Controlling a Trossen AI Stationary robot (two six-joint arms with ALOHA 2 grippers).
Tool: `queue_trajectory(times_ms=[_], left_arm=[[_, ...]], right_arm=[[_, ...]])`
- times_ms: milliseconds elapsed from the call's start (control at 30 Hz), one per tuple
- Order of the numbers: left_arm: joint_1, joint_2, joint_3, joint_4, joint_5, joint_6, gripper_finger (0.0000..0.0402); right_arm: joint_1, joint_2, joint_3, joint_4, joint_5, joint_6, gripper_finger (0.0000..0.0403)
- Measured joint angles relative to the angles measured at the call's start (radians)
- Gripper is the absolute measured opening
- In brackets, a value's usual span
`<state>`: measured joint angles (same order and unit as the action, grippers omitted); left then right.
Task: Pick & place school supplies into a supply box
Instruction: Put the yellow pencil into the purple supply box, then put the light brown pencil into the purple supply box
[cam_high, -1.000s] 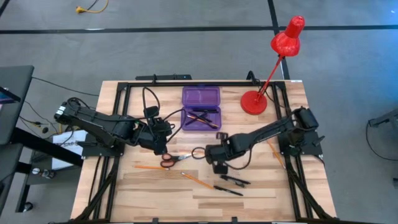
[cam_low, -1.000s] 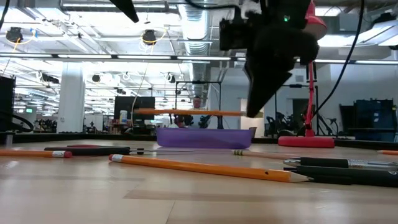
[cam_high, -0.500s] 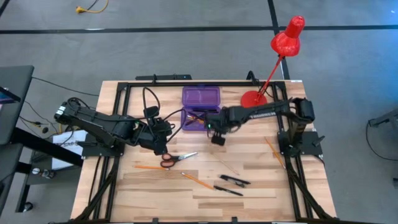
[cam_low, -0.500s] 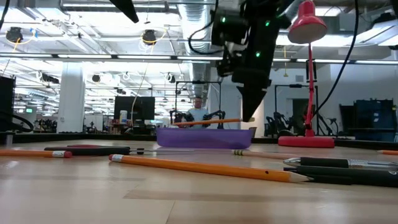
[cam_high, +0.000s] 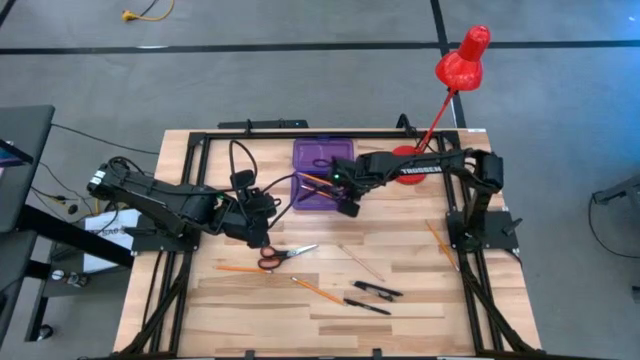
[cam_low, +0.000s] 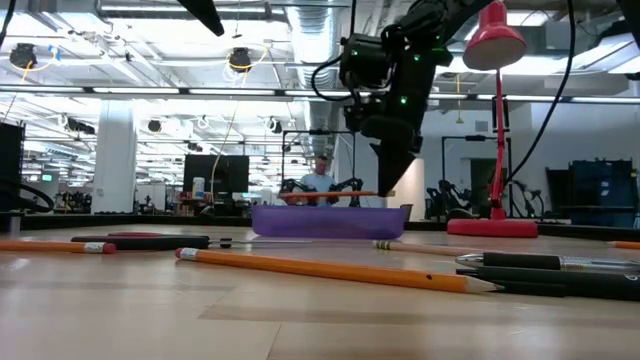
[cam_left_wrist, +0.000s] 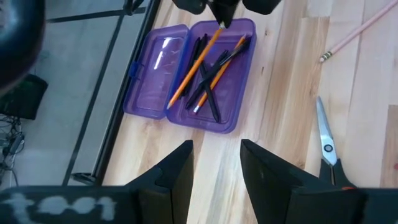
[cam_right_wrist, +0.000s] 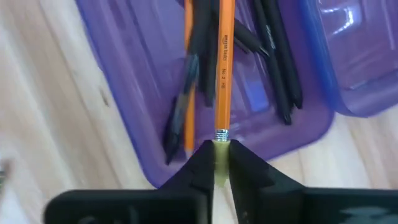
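Note:
The purple supply box (cam_high: 323, 170) lies open near the table's far edge, with several pens and a pencil in its tray (cam_left_wrist: 214, 74). My right gripper (cam_high: 340, 186) hangs over the tray, just beginning to open on an orange pencil (cam_right_wrist: 224, 68). My left gripper (cam_left_wrist: 216, 168) is open and waits left of centre, above the red-handled scissors (cam_high: 283, 257). More orange pencils (cam_high: 315, 290) and two black pens (cam_high: 372, 297) lie flat on the near half of the table. No ruler shows. My right gripper pinches the orange pencil by its eraser end (cam_right_wrist: 221, 138) between the two fingers (cam_right_wrist: 199, 165). The fingers come from above, slanting down. The pencil sticks out level (cam_low: 320, 195), lifted just over the box's tray and running lengthwise along it.
A red desk lamp stands with its base (cam_high: 408, 163) right of the box, and its head (cam_high: 462, 60) reaches past the far edge. A pale pencil (cam_high: 358, 262) lies mid-table and another (cam_high: 440, 245) lies by the right arm's base. Black frame rails run along the table's edges.
My right gripper has carried the pencil from the table's middle toward the far edge, over the open box, and the pencil now hangs just above the tray. It has just begun to open on the pencil, which has kept level.

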<state>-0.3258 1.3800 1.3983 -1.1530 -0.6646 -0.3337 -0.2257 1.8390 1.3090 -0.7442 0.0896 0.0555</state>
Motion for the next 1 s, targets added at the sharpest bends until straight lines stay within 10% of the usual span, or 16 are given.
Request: queue_trajectory(times_ms=[433, 1000], left_arm=[[0.000, 0.000, 0.000, 0.000, -0.008, -0.021, 0.0123], [0.000, -0.001, -0.045, 0.139, 0.095, 0.078, 0.0123]], right_arm=[[-0.035, -0.015, 0.001, -0.001, -0.126, 0.032, 0.0180], [0.357, -0.034, 0.001, 0.134, -0.172, 0.123, 0.0161]])
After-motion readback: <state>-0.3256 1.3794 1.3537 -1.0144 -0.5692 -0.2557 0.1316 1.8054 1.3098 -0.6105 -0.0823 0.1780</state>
